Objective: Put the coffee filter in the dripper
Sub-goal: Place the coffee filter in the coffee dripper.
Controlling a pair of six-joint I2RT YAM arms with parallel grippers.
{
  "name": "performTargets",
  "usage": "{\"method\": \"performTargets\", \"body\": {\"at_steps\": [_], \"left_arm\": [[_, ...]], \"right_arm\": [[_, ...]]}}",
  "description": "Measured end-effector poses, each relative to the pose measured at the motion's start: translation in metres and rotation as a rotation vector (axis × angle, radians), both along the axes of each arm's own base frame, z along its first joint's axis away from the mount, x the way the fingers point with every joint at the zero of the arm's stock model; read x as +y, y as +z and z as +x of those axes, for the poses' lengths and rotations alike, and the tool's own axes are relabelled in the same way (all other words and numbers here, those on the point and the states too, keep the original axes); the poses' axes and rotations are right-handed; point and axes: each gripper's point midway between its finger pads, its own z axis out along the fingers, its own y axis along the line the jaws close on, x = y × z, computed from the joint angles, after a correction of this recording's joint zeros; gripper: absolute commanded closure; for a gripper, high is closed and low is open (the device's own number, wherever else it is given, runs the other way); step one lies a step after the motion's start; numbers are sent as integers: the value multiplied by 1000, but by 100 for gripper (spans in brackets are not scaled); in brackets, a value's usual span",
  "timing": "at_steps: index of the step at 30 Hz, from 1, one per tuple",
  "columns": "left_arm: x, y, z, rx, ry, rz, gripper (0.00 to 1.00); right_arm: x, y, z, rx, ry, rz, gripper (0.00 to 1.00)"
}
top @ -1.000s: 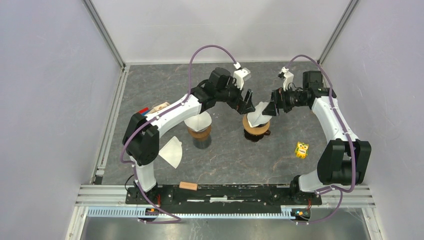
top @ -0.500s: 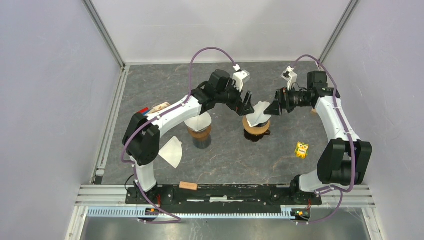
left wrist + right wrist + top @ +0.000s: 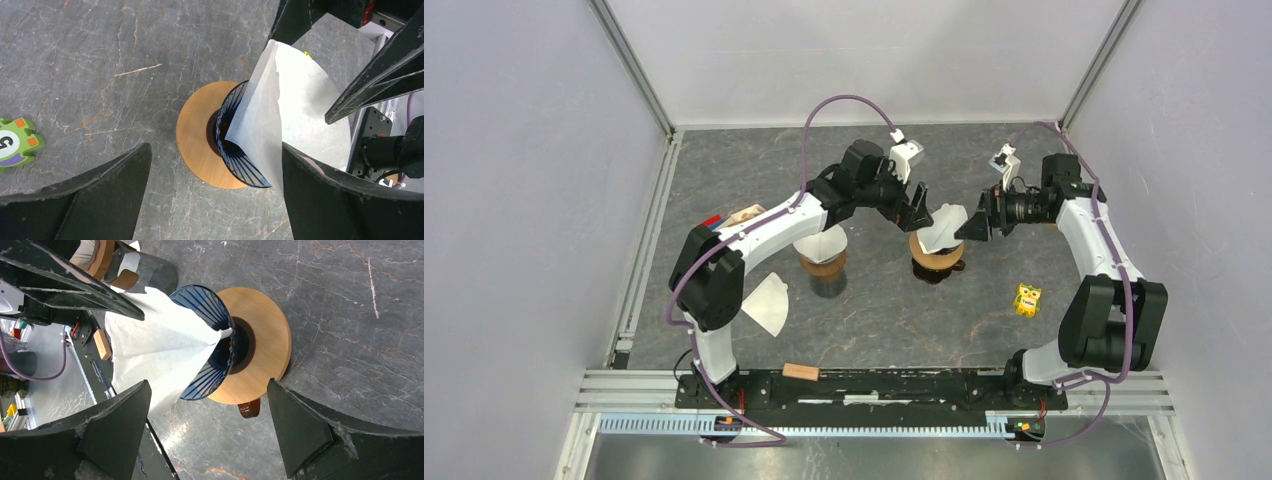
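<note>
The white coffee filter stands with its tip inside the blue ribbed glass dripper, which has a wooden collar. It leans over the rim, not spread out. My left gripper hangs open just left of it. In the left wrist view the filter rises out of the dripper beside the right-hand finger, and the left gripper holds nothing. My right gripper stands open to the right of the filter. The right wrist view shows the filter, the dripper and the empty right gripper.
A second dripper with a filter sits on a dark carafe under the left forearm. A loose filter lies front left. A yellow toy, a wooden block and a green puzzle piece lie about.
My right gripper has shifted only slightly and is still just beside the filter. The filter stays in the dripper. The left arm has hardly moved.
</note>
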Motion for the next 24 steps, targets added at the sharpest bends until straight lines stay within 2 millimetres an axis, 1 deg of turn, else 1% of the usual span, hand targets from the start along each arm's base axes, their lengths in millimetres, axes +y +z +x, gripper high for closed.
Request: {"method": "performTargets", "body": {"at_steps": [6, 11, 20, 24], "left_arm": [[3, -10, -1, 12, 2, 11, 0], [1, -14, 1, 12, 1, 9, 0], [-2, -38, 5, 41, -1, 34, 0], [-1, -43, 7, 49, 3, 40, 0]], "right_arm": [[1, -4, -4, -2, 15, 17, 7], [1, -6, -2, 3, 19, 24, 7], [0, -17, 5, 20, 17, 28, 8], [0, -20, 7, 26, 17, 28, 8]]}}
